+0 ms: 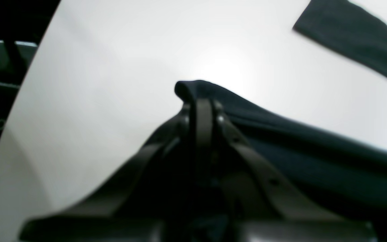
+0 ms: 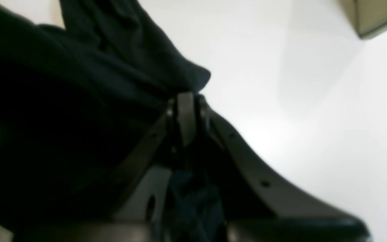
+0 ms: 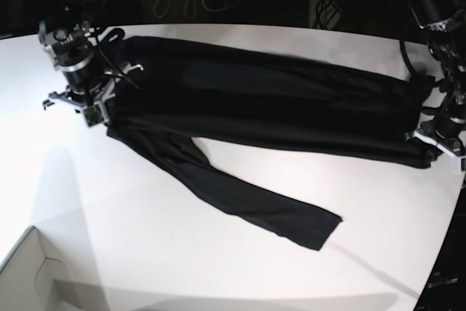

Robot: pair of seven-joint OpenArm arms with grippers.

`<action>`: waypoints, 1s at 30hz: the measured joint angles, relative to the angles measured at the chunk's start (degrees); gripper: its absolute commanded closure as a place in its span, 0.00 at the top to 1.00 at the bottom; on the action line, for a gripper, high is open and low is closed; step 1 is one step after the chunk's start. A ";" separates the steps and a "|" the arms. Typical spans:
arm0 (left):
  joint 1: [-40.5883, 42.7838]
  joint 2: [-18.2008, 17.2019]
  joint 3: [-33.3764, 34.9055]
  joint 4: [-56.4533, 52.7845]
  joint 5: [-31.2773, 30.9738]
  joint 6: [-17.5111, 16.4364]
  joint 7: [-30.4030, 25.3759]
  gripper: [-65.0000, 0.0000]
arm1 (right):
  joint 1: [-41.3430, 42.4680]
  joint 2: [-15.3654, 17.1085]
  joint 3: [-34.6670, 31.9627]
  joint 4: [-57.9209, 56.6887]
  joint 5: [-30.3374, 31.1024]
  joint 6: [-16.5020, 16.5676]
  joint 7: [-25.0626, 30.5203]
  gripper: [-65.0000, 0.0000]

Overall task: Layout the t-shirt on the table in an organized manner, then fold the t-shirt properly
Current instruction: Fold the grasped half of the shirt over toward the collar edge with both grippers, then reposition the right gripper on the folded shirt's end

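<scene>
A plain black, soft long-sleeved t-shirt (image 3: 269, 100) lies stretched in a long band across the far half of a large smooth white counter (image 3: 145, 253). Each end of the band is pinched by a robot arm. The right gripper (image 3: 98, 111), near the counter's far left edge in the base view, has its fingers (image 2: 185, 114) closed on a bunched fold of the cloth. The left gripper (image 3: 429, 147), near the right edge, has its fingers (image 1: 203, 121) closed on a rounded lip of fabric lifted well above the surface. Held at both ends this way, the garment seems to be pulled taut between the arms, probably to flatten its body during the laying-out step.

One sleeve (image 3: 240, 198) trails loose from the left end, running diagonally toward the counter's middle and lying flat with its cuff toward the near right. The folding itself does not look begun.

The near half of the counter is bare except for the loose sleeve, giving room to draw the garment forward. The left gripper sits close to the curved right edge, so little room remains on that side. A small white box corner (image 3: 33, 274) sits at the near left corner, well apart from the cloth.
</scene>
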 measured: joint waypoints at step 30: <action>8.00 -0.37 -3.04 2.60 0.31 -0.20 4.72 0.00 | -11.30 1.57 -0.52 0.74 0.13 0.00 0.22 0.00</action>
